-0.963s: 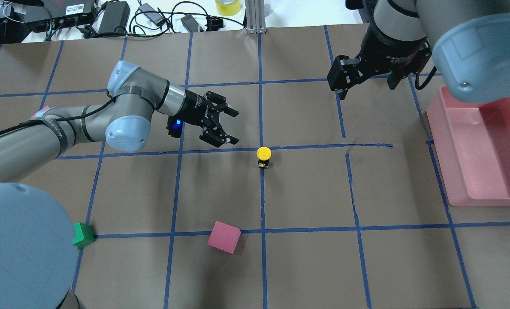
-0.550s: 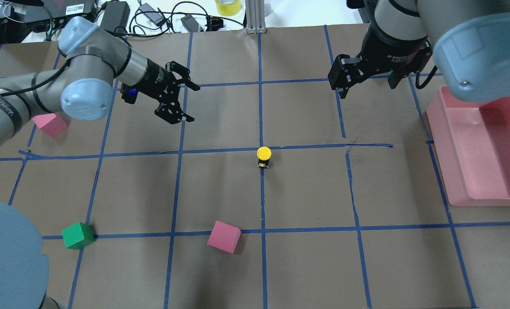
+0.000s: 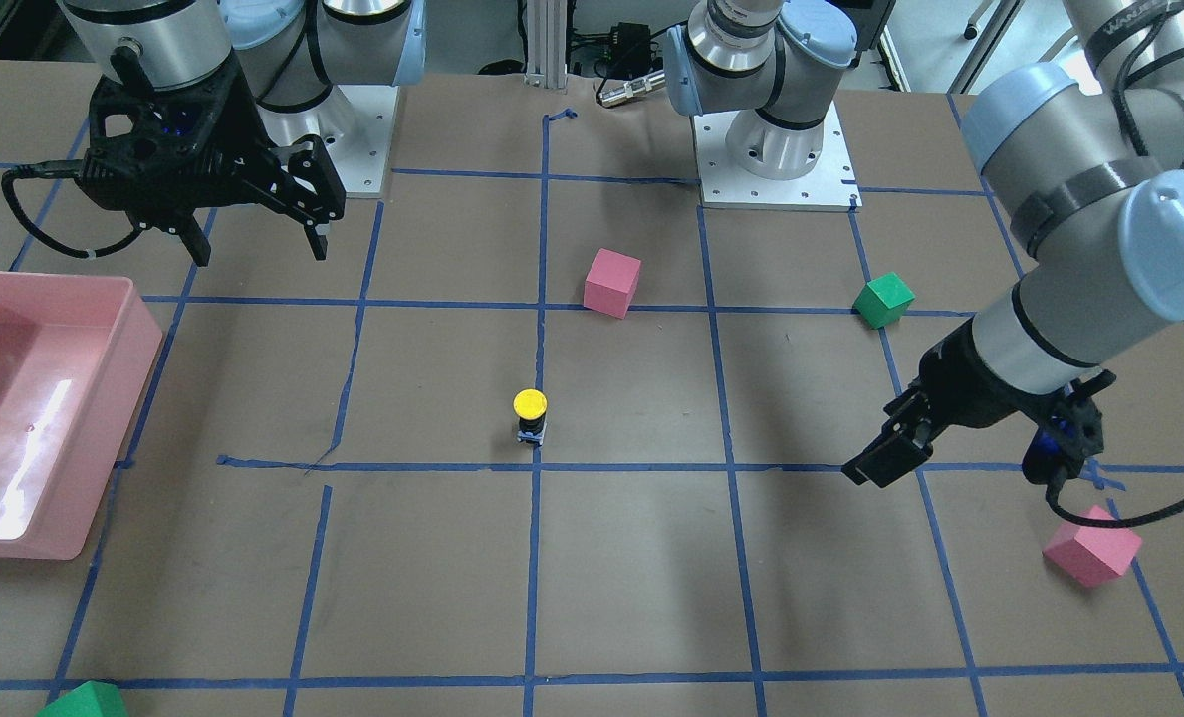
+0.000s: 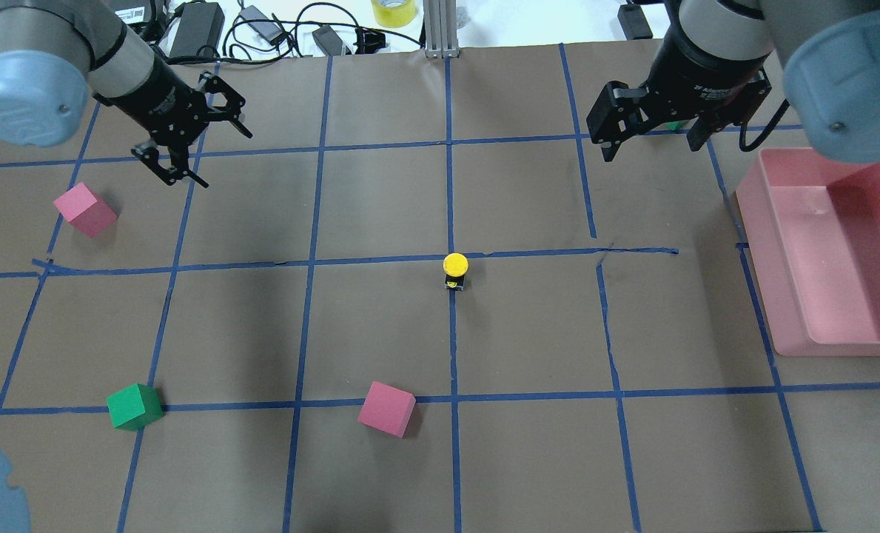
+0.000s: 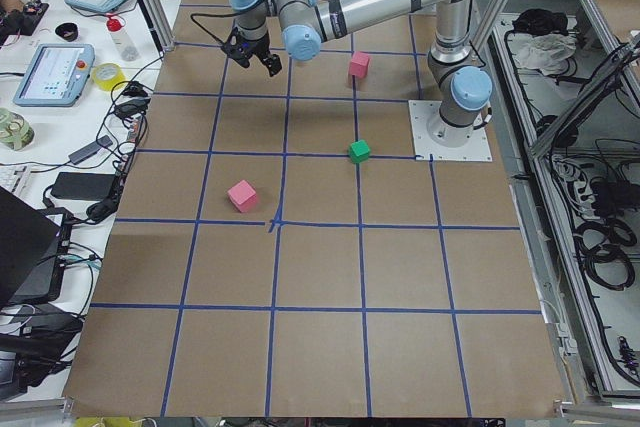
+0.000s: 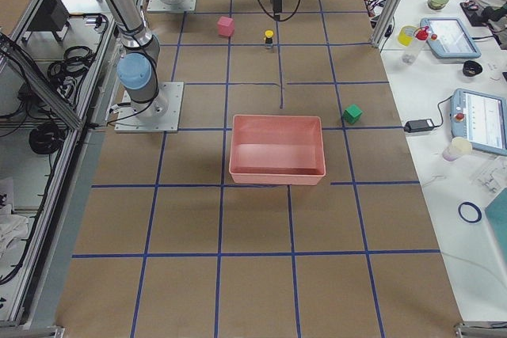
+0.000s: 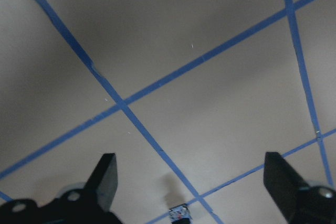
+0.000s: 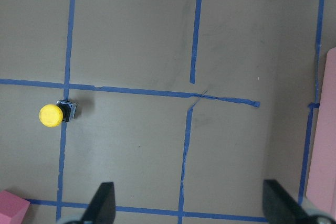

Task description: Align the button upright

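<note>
The button stands upright on a blue tape line at the table's middle, its yellow cap on top, and nothing touches it. It also shows as the button in the front view and the button at the left of the right wrist view. My left gripper hangs open and empty over the far left of the table, well away from it. My right gripper hovers open and empty over the far right. In the wrist views both grippers' fingers stand wide apart.
A pink tray lies at the right edge. One pink cube sits near the front middle, another pink cube at the left. A green cube is at the front left. Cables and power bricks lie beyond the far edge.
My left arm has swung away from beside the button to the far left, its gripper still open. The right gripper shifted slightly to the right. The button has not moved.
</note>
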Tool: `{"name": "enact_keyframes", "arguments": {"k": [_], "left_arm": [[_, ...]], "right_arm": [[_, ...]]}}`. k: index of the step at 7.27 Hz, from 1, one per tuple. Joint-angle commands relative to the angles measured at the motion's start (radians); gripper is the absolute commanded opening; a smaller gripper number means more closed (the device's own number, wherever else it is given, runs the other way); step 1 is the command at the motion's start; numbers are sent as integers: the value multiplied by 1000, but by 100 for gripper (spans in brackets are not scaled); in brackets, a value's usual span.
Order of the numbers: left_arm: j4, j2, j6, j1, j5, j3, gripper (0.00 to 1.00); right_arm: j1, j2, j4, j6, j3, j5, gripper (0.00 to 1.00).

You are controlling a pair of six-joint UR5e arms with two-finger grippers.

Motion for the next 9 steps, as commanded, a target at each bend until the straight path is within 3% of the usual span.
{"name": "enact_keyframes", "arguments": {"k": [1,2,5,9], "left_arm": [[-66,78,289,-1,72,40,100],[-72,107,356,-1,116,39,100],[-142,191,584,-26,101,37,100],[-230,233,585,-171,113,33,100]], "right_arm": [[0,-5,-2,-2,5,2,100],[0,-5,-2,-2,5,3,100],[0,-3,-2,0,6,2,100],[0,-3,0,0,6,0,100]]}}
